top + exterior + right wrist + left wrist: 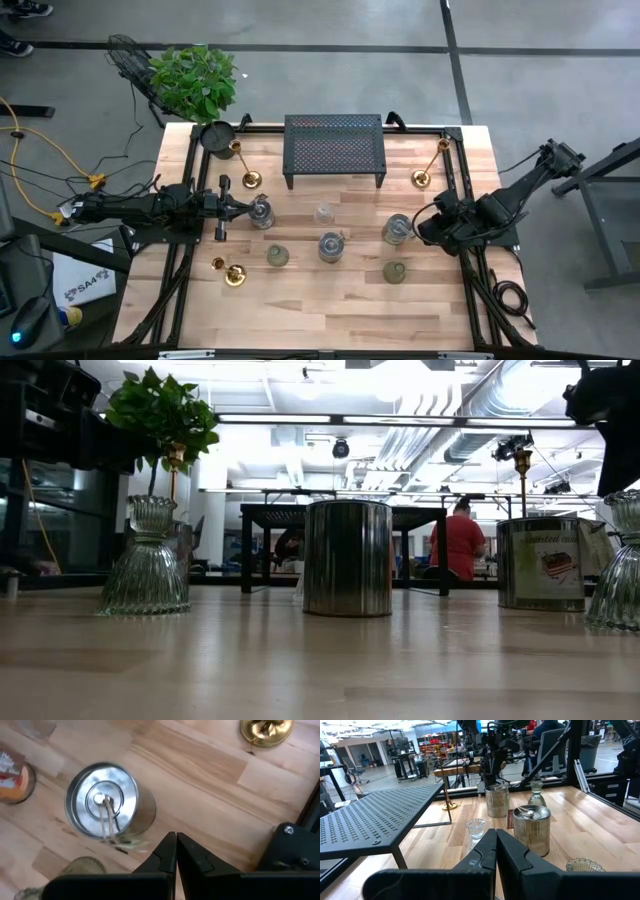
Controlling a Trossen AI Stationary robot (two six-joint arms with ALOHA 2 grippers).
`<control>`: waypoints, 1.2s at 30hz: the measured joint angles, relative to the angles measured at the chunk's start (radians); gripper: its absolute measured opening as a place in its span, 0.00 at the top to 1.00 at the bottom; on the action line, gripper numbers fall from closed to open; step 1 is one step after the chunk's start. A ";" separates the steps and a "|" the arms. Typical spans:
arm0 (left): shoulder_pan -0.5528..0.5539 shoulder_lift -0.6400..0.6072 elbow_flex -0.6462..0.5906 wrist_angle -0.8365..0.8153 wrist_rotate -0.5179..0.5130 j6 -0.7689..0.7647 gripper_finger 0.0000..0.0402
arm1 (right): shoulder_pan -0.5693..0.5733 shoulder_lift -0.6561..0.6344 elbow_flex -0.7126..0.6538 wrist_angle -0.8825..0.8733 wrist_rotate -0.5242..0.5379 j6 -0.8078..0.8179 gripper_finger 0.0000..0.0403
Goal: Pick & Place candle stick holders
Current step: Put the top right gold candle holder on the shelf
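You see two dark, near-black arms: left arm [150,207] and right arm [505,200], each built of blocky jointed segments. Black cable loops beside the right arm's base. Each wrist view shows matte black, wedge-shaped fingers [512,857].

gold candlesticks [247,165], black (mesh) rack [334,146]

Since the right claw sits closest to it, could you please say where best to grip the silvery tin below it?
Probably across the tin's round side wall, coming straight down from above. It stands upright with its lidded top facing the shut right claw, which must open first.
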 joint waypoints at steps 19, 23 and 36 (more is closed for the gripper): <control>0.000 0.000 0.000 0.000 0.000 0.000 1.00 | -0.080 0.085 -0.001 -0.027 -0.098 0.055 0.78; 0.000 0.000 0.000 0.000 0.000 0.000 1.00 | -0.106 0.097 -0.001 -0.035 -0.091 0.056 0.65; 0.000 0.000 0.000 0.000 0.000 0.000 1.00 | -0.394 0.096 -0.002 -0.054 0.016 -0.084 0.55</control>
